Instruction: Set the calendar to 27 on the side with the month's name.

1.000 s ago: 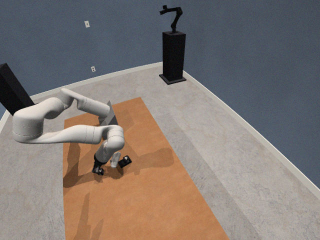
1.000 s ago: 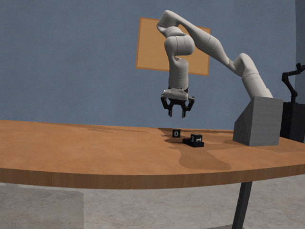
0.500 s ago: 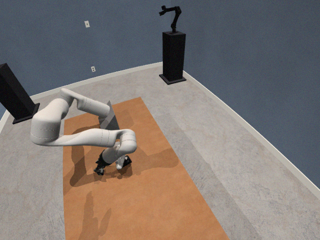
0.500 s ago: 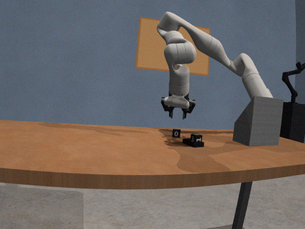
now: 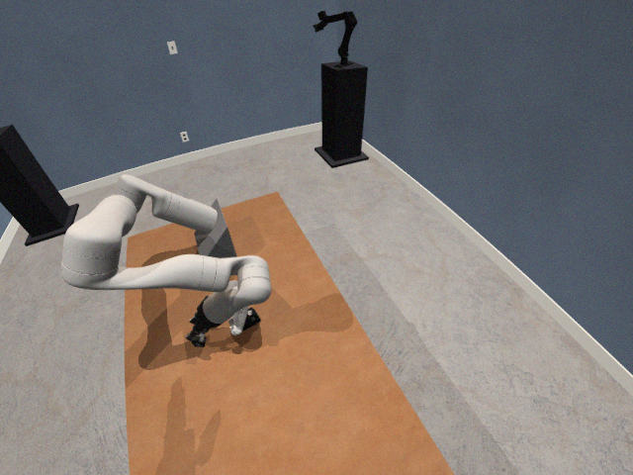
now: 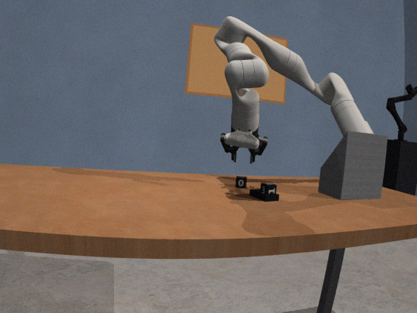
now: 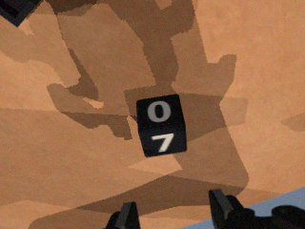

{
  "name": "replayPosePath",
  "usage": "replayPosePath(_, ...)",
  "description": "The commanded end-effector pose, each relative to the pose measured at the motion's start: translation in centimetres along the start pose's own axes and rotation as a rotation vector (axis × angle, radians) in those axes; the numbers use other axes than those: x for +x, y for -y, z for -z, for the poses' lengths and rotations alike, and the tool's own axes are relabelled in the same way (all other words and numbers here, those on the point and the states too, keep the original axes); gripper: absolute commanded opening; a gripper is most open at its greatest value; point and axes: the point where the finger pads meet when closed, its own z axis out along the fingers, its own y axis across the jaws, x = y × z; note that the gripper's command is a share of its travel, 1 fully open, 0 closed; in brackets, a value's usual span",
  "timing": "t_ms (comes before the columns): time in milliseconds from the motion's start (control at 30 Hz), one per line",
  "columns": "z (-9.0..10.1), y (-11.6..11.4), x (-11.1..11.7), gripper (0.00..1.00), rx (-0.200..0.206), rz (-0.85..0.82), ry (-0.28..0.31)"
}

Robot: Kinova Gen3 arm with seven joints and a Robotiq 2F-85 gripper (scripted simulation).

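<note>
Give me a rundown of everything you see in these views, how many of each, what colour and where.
Black number cube on the table: one, black with light digits, loose beside the tray.
Black number cube in the tray: one, black with light digits, at one end.
Black rectangular tray: one, black, on the table.
Wooden table: one, orange-brown, under tray and loose cube.
Framed orange board: one, orange, on the wall.
Wall plates: two, pale, on the blue wall.
Tall pedestals: two, black, on the grey floor.
Small jointed arm: one, black, on a pedestal.
Wedge-shaped mount: one, grey, on the table.
Robot arm: one, white, on the mount.
Gripper: one, black, partly open above the table.

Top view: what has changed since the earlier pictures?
The white robot arm's wrist section swung right, now partly covering the black tray. The black gripper grasped and released nothing. Tray and loose black number cube stayed put.
</note>
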Motion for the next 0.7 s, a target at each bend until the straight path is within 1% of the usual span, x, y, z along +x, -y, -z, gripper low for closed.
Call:
replayPosePath(0,0.0,0.0,0.0,0.48,-0.001,-0.001,-0.001)
replayPosePath(500,-0.9,0.0,1.0,0.48,-0.001,-0.001,-0.001)
replayPosePath(667,-1.6,0.0,1.6,0.48,-0.001,-0.001,-0.001)
